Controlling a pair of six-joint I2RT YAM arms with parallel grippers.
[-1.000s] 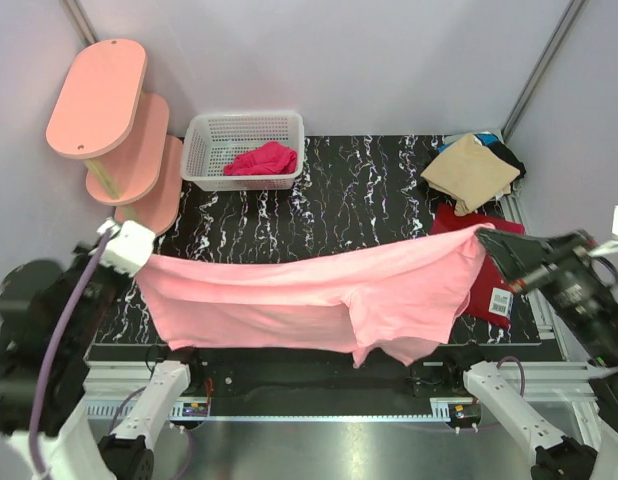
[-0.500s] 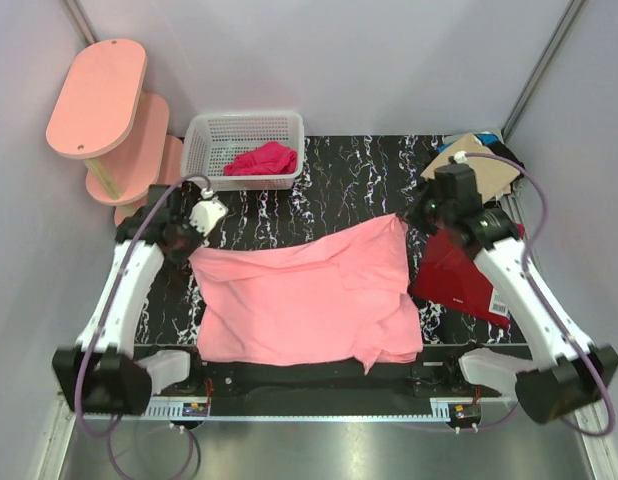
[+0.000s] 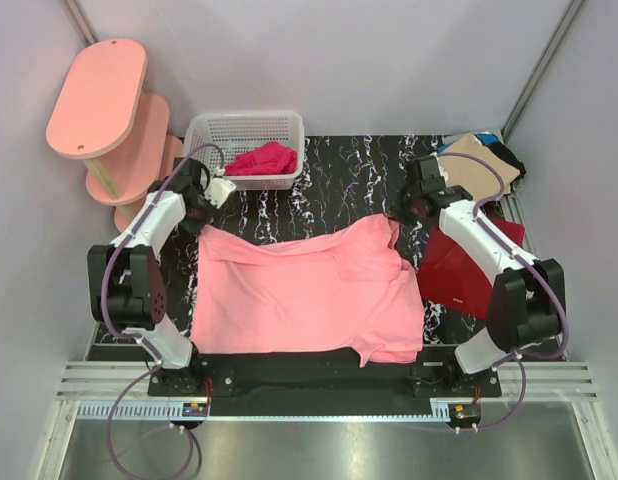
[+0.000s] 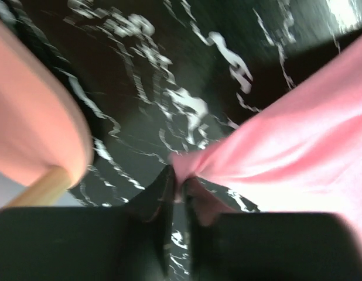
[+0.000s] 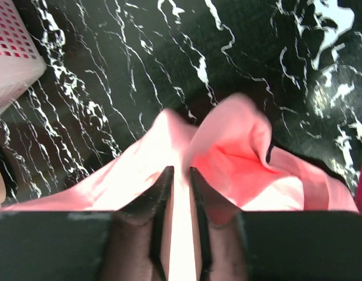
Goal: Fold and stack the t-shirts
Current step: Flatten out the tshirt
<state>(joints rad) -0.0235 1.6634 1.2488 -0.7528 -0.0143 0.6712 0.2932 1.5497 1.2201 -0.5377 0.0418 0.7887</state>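
Pink t-shirt [image 3: 304,295], aloft a second ago, now lies spread for folding; left gripper [image 4: 180,172] pinches its corner, right gripper [image 5: 181,171] hold indeterminable.

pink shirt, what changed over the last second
The pink shirt went from hanging stretched over the near edge to lying spread on the table; left gripper and right gripper swung to its far corners. Whether the jaws have let go is unclear. Unchanged: basket, dark red shirt.
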